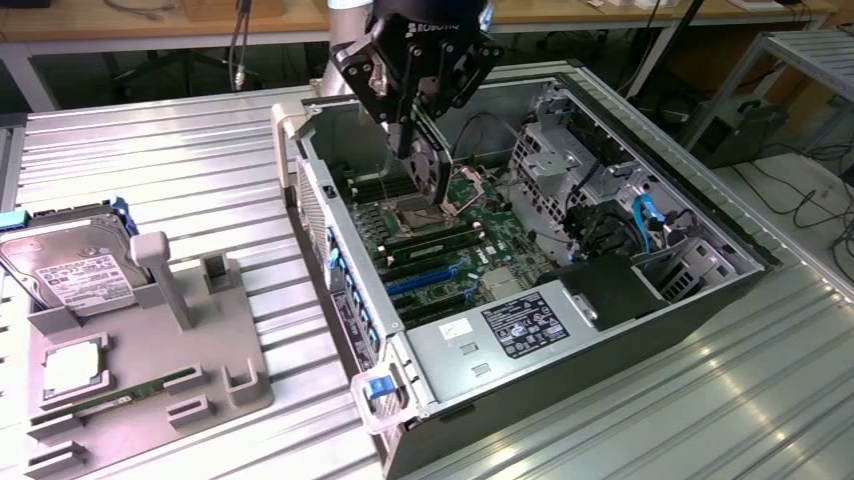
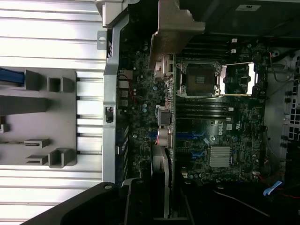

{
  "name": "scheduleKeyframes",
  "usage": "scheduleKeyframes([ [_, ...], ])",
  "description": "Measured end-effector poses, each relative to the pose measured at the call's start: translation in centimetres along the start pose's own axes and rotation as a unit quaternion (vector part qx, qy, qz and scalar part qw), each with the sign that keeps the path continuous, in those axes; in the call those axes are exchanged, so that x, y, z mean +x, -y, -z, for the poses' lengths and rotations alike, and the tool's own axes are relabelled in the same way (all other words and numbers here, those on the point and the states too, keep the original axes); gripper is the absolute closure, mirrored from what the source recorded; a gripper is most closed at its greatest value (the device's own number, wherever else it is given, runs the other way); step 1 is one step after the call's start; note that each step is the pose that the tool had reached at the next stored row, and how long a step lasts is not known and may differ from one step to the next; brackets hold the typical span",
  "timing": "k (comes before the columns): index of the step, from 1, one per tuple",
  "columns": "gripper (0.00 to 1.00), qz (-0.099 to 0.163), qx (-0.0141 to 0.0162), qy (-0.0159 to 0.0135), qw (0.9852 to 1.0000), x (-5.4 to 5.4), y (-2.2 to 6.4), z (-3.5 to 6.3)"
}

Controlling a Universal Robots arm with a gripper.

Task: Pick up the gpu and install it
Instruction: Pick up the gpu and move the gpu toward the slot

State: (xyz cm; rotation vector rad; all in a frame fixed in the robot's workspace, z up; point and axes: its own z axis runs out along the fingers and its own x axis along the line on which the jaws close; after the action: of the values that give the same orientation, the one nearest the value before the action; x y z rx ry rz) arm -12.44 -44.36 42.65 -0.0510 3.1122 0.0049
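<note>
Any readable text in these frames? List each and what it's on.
"ROBOTIQ", partly legible: housing of the gripper.
"DELL", apparently, printed sideways: motherboard.
Too blurred to read: black sticker on the case's inner cover, and the hard drive label.
None seen on the held gpu.

In the exterior view the arm [image 1: 350, 12] is cut off at twelve o'clock. The gripper [image 1: 420, 140] covers the upper part of the graphics card [image 1: 433, 185] which it clamps. The hard drive [image 1: 60, 265], at nine o'clock from the computer case [image 1: 310, 190], is partly cut off by the edge. The print on the label [image 1: 525, 328] is too small to read.
</note>
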Motion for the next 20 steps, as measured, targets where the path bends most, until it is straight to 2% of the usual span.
scheduleKeyframes([
  [11, 0.72, 0.000, 0.0000, 0.0000, 1.0000, -2.3, 0.06, -0.07],
  [20, 0.72, 0.000, 0.0000, 0.0000, 1.0000, -3.7, 0.10, -0.14],
])
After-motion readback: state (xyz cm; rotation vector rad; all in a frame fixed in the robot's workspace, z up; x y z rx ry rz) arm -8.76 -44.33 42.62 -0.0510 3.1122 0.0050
